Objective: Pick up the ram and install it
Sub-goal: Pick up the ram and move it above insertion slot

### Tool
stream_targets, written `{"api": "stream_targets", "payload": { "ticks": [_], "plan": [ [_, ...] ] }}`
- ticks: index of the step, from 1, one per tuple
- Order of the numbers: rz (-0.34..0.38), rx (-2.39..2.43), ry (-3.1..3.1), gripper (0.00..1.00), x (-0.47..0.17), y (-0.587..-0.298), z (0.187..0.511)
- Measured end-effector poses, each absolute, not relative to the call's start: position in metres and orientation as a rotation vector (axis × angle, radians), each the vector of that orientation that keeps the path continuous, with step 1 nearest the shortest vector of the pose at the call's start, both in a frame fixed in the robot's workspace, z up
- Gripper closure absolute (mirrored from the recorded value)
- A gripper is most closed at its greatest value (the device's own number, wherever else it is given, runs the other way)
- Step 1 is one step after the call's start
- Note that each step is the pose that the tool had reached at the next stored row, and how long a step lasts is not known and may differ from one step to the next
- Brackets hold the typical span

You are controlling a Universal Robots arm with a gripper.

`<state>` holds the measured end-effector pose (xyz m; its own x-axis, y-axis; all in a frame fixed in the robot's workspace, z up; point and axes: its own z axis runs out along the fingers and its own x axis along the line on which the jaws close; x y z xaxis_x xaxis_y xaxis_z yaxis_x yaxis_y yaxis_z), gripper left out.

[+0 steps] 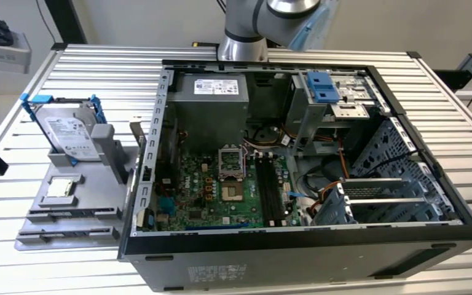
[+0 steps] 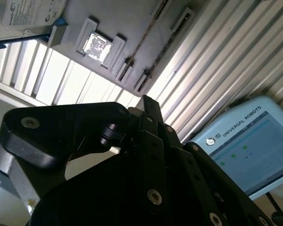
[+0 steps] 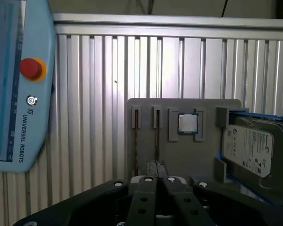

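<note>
The ram (image 3: 156,143) shows as a thin dark strip standing on edge in a slot of the grey holder (image 3: 207,162); a second similar strip (image 3: 135,146) stands in the slot beside it. In the second wrist view the same ram (image 2: 142,40) is a thin line on the holder. My gripper (image 3: 156,168) hangs high above the table at the holder's near edge, its black fingers (image 3: 144,200) pressed together with nothing between them. The second wrist view looks along the gripper (image 2: 147,102) from behind. The long black memory slots (image 1: 270,190) lie on the motherboard inside the open computer case (image 1: 150,184).
The grey holder (image 1: 72,212) lies on the slatted table to the exterior view's left of the case, with a silver hard drive (image 1: 66,136) in a blue frame and a small square chip (image 1: 62,186). A pale blue teach pendant (image 3: 16,89) lies on the table beside the holder.
</note>
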<state>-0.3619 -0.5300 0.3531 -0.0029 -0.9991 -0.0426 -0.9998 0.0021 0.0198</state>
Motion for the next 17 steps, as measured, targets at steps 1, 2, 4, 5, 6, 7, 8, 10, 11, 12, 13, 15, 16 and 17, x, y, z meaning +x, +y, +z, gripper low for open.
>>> {"api": "stream_targets", "payload": {
  "ticks": [1,2,4,5,6,7,8,10,11,12,13,15,16,17],
  "plan": [
    [0.069,-2.207,2.212,1.0,-0.362,-0.53,0.352],
    [0.069,-2.207,2.212,1.0,-0.362,-0.53,0.351],
    [0.069,-2.207,2.212,1.0,-0.362,-0.53,0.35],
    [0.069,-2.207,2.212,1.0,-0.362,-0.53,0.349],
    [0.069,-2.207,2.212,1.0,-0.362,-0.53,0.349],
    [0.069,-2.207,2.212,1.0,-0.362,-0.53,0.348],
    [0.069,-2.207,2.212,1.0,-0.362,-0.53,0.348],
    [0.069,-2.207,2.212,1.0,-0.362,-0.53,0.347],
    [0.069,-2.207,2.212,1.0,-0.362,-0.53,0.346],
    [0.069,-2.207,2.212,1.0,-0.362,-0.53,0.346],
    [0.069,-2.207,2.212,1.0,-0.362,-0.53,0.345],
    [0.069,-2.207,2.212,1.0,-0.362,-0.53,0.344],
    [0.069,-2.207,2.212,1.0,-0.362,-0.53,0.343],
    [0.069,-2.207,2.212,1.0,-0.362,-0.53,0.341]
  ]
}}
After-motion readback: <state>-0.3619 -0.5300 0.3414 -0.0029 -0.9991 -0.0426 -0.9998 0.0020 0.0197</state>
